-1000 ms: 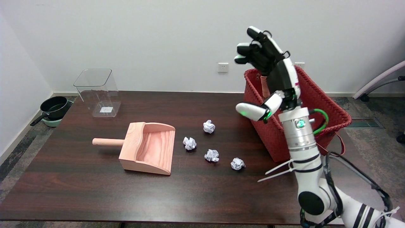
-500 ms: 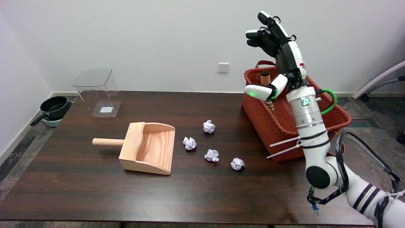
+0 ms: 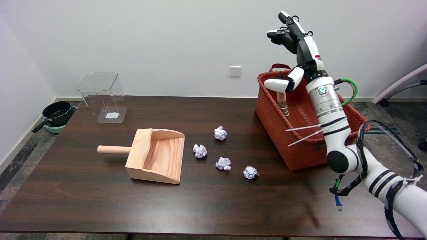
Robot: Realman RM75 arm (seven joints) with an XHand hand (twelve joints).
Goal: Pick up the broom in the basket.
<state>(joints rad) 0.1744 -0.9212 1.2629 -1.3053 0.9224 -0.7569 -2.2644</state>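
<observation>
A red woven basket (image 3: 277,133) stands on the right side of the dark wooden table (image 3: 100,206). The broom (image 3: 283,101) stands upright inside it against the left wall, only its wooden handle and dark neck showing. My right hand (image 3: 297,50) is raised above the basket's back left part, its fingers spread and holding nothing. The thumb (image 3: 278,85) points left, just over the top of the broom's handle, its dark tip showing above the thumb. I cannot tell if the thumb touches it.
A wooden dustpan (image 3: 155,155) lies left of centre, its handle pointing left. Several crumpled paper balls (image 3: 223,163) lie between it and the basket. A clear plastic bin (image 3: 103,96) stands at the table's back left. A black pan (image 3: 56,113) sits on the floor at far left.
My right arm has swung right and farther back, keeping the hand about as high over the basket. The broom's handle, already partly in view before, now shows below the thumb.
</observation>
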